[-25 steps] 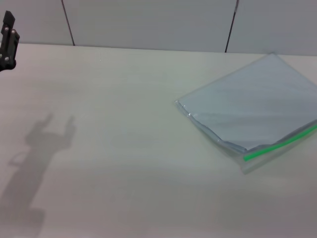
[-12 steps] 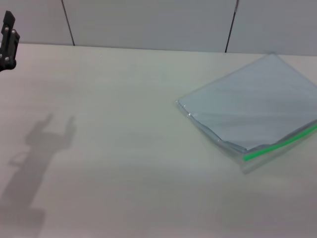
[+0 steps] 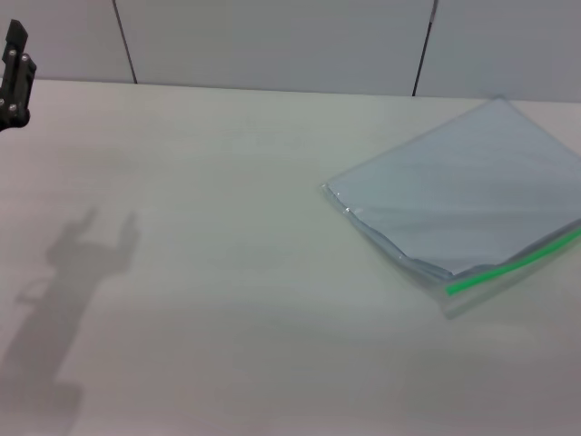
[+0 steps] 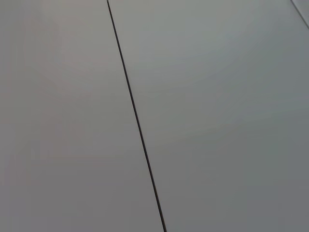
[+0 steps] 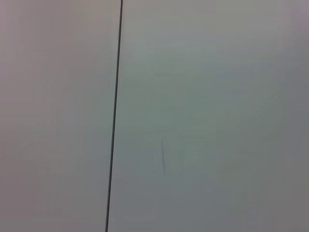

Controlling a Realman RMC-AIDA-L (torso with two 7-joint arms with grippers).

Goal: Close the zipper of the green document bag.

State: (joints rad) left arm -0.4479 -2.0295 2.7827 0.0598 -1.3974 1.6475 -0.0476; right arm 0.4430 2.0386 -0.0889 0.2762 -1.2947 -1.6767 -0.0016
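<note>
A pale desk (image 3: pixel 227 272) below grey wall panels carries the bag (image 3: pixel 463 204) flat near its right edge, one corner toward the far edge, the green zipper strip (image 3: pixel 513 264) along its near side and running out of view. Whether the strip is sealed cannot be told; no slider shows. The left gripper (image 3: pixel 14 77) hangs over the far left corner, well apart from the bag, its fingers' state unclear. The right gripper is out of view; both wrist views show only wall.
</note>
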